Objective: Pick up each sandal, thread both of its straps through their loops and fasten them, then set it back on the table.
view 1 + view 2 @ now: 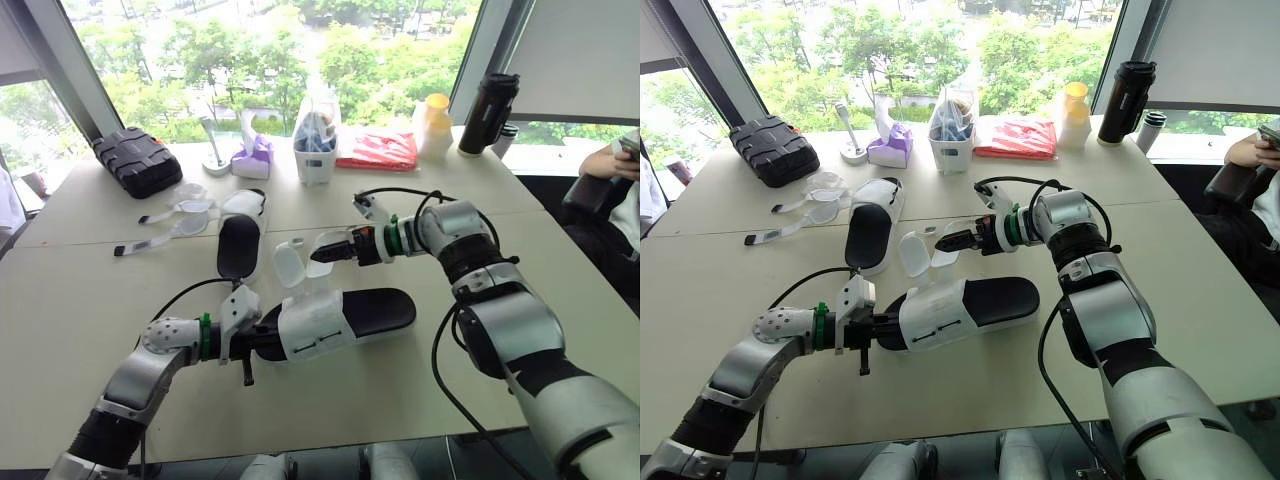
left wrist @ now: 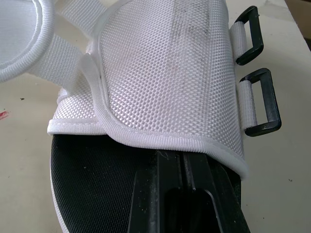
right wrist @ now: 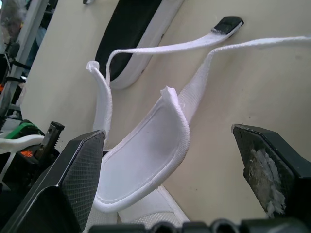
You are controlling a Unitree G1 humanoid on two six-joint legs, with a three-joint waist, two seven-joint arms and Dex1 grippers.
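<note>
Sandal (image 1: 340,318) lies on the surface (image 1: 80,330). Left wrist view: left gripper (image 2: 183,162) fingers clenched together on the textured black insole, under the white mesh upper; two black rectangular loops (image 2: 262,102). Right wrist view: right gripper (image 3: 167,138) fingers released, spread around the padded white strap (image 3: 146,165).

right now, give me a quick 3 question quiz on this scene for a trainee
1. True or false: the right gripper is shut on a strap.
2. What does the left gripper hold? A near sandal, B far sandal, C bottle.
3. Fill in: the near sandal's two black loops have ____ strap through them.
Key: 1 false, it is open; 2 A; 3 no.
</note>
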